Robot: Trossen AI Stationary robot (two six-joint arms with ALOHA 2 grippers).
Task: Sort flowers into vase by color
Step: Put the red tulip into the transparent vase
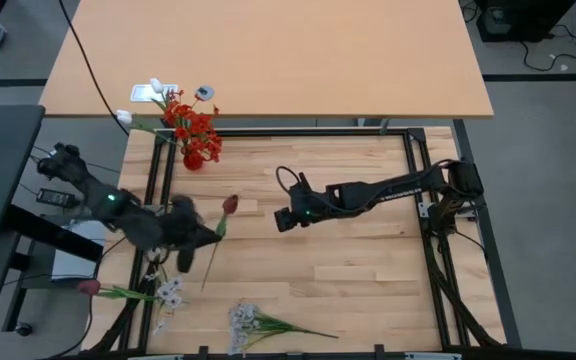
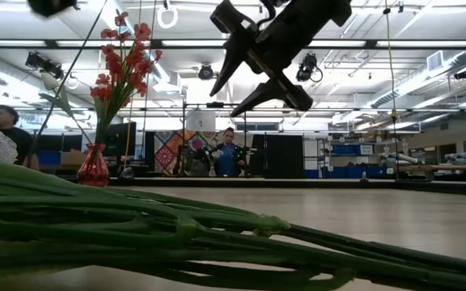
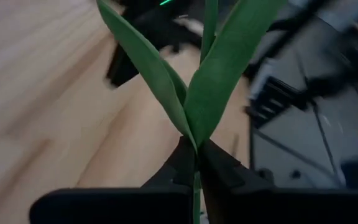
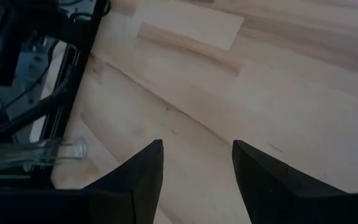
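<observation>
My left gripper (image 1: 206,236), at the table's left, is shut on a tulip stem with a dark maroon bud (image 1: 230,205) and long green leaves (image 3: 213,74). Red flowers (image 1: 193,128) stand in a small red vase (image 2: 93,166) at the far left. Two white-flowered stems (image 1: 168,294) (image 1: 248,320) lie flat on the table near its front edge. Their green stalks (image 2: 176,230) fill the foreground of the low view. My right gripper (image 1: 282,220) hangs open above the table's middle with nothing between its fingers (image 4: 143,168). My left gripper pinches the tulip's thin stalk (image 3: 195,155) between its two fingers, just below where the two leaves branch off. The fingers lie across the stalk. The bud end points toward the table's far side, and the lower end (image 1: 206,282) points toward the near edge.
A clear glass vase (image 4: 39,152) shows by the black frame rail at the table's left side. Small items (image 1: 158,92) lie on the second tabletop beyond the far rail. Bare wood (image 1: 368,270) lies at the middle and right. People stand in the room behind.
</observation>
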